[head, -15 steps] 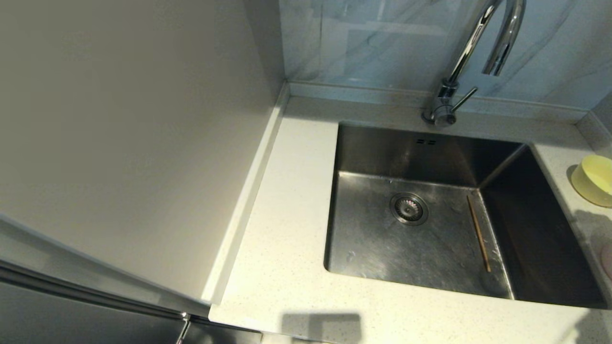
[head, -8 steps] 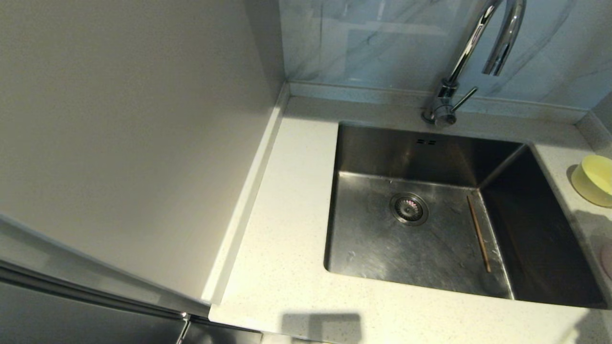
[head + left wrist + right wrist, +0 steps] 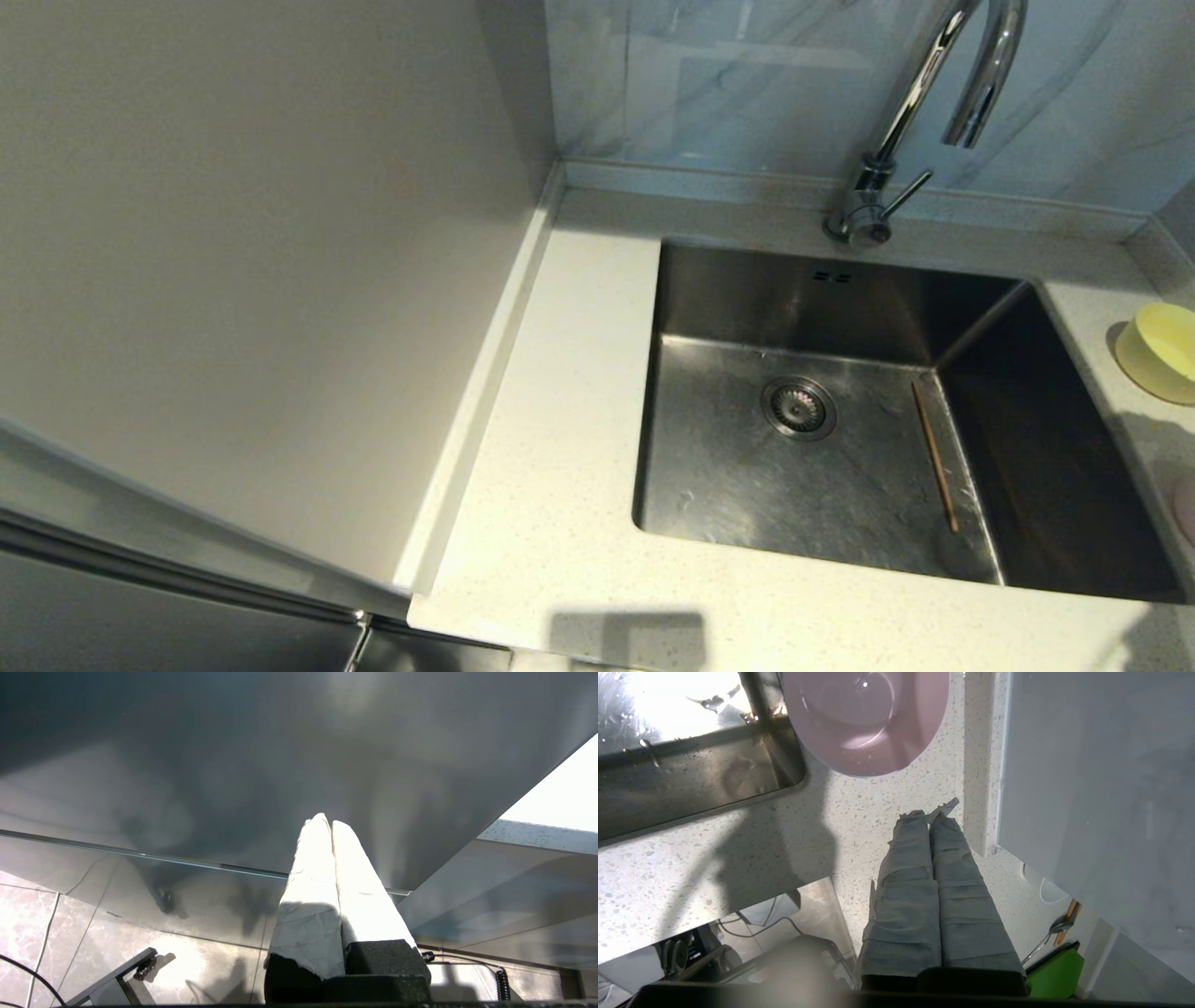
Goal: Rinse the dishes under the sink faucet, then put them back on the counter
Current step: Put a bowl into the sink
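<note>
One brown chopstick lies on the floor of the steel sink, along its right wall; I see no second one. The yellow-green bowl sits on the counter right of the sink. The pale pink bowl stands on the counter by the sink's corner, only its edge showing in the head view. The chrome faucet rises behind the sink. My right gripper hovers shut and empty above the counter, short of the pink bowl. My left gripper is shut, parked below counter level.
A plain beige wall panel fills the left. A grey panel stands right of the right gripper. A spoon and a green object lie on the counter. The drain strainer sits mid-sink.
</note>
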`<state>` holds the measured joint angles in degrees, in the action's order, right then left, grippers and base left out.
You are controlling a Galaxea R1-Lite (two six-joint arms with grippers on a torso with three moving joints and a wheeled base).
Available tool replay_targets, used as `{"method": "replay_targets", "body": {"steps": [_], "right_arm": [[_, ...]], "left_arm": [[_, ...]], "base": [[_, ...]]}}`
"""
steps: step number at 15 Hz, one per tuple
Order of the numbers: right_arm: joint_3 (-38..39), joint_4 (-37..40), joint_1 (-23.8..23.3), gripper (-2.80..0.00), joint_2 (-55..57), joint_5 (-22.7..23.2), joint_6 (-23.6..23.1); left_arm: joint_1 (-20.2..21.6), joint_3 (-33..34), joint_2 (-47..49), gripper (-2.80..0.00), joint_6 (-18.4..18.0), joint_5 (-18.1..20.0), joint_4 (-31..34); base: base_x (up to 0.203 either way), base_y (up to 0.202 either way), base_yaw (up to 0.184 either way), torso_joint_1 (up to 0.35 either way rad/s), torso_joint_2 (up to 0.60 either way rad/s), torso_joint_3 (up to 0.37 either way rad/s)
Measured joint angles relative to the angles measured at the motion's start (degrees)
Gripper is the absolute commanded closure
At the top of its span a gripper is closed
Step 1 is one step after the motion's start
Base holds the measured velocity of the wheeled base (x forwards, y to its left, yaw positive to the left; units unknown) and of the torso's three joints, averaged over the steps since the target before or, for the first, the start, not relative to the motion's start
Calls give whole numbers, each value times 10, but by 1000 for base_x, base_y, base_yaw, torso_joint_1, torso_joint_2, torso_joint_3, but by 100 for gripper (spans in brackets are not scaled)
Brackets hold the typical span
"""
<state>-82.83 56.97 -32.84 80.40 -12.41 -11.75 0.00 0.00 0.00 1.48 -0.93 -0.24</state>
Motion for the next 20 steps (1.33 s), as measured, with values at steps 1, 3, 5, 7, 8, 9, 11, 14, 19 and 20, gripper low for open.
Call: {"method": "replay_targets", "body": {"steps": [1,3,5,7,8,9,11,14,19,20], "right_arm": [[1,0,1,0,1,1,0],[3,0,2,0,4,1,1],[4,-1,7,0,9,3,0],[5,-5,15,0,19,4,2],[5,-10,17,0,24,4,2],[5,-16,21,0,29,4,2],[8,-21,27,0,37,4,2],[21,-21,30,-280,44,5,-1],[31,-21,44,-280,52,22,-6],[32,-21,49,-280,56,24,-6]], "left_arm": [[0,0,0,0,0,0,0],[0,0,0,0,0,0,0],[0,0,0,0,0,0,0],[0,0,0,0,0,0,0],[0,0,0,0,0,0,0],[0,0,0,0,0,0,0],[0,0,0,0,0,0,0],[0,0,0,0,0,0,0],[0,0,0,0,0,0,0],[0,0,0,0,0,0,0]], "base": [[0,0,0,0,0,0],[0,0,0,0,0,0],[0,0,0,0,0,0],[0,0,0,0,0,0],[0,0,0,0,0,0],[0,0,0,0,0,0],[0,0,0,0,0,0],[0,0,0,0,0,0],[0,0,0,0,0,0],[0,0,0,0,0,0]]}}
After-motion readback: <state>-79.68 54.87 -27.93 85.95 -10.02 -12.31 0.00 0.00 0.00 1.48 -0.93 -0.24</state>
